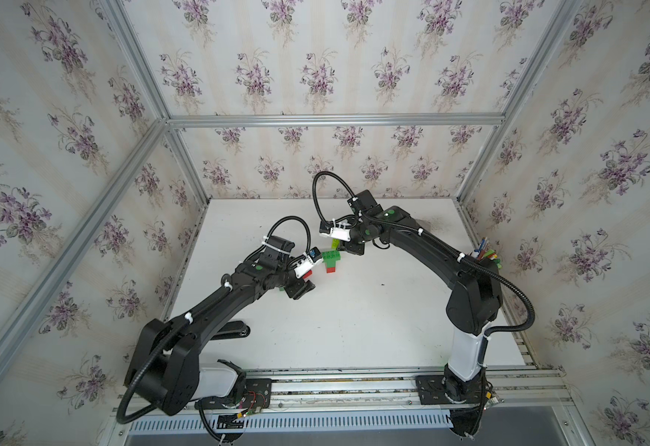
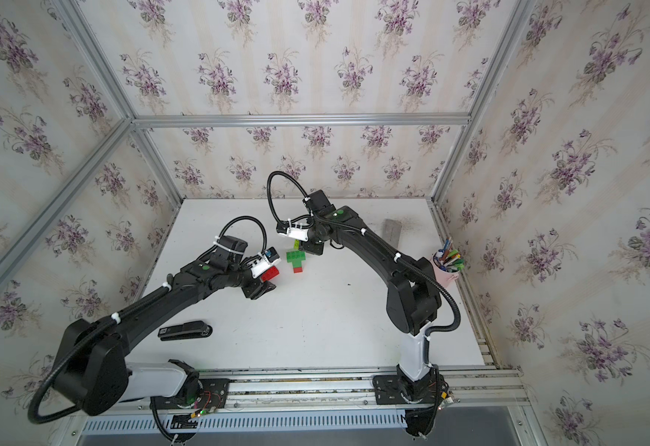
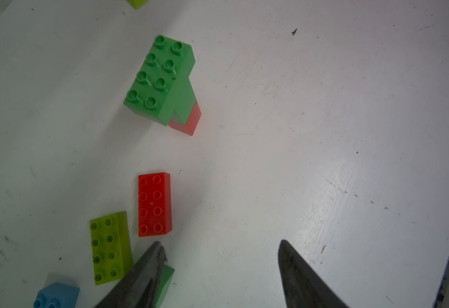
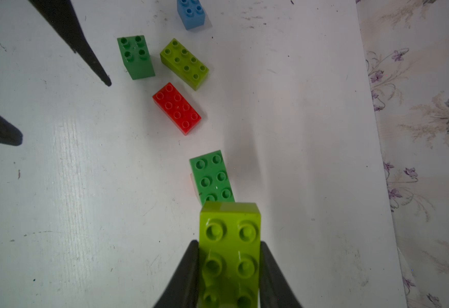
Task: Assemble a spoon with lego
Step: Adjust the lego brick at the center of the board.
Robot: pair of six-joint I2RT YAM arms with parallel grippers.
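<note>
The part-built spoon stands mid-table: a green oblong brick on a green and red stem, also in both top views. My right gripper is shut on a lime oblong lego brick, held just behind and above that build. My left gripper is open with bare table between its fingers. Loose bricks lie by it: a red oblong, a lime oblong, a blue square and a green one partly hidden by a finger.
A pink cup of pens stands at the table's right edge, with a grey block behind the right arm. A black flat tool lies near the left arm's base. Papered walls close in the table on three sides.
</note>
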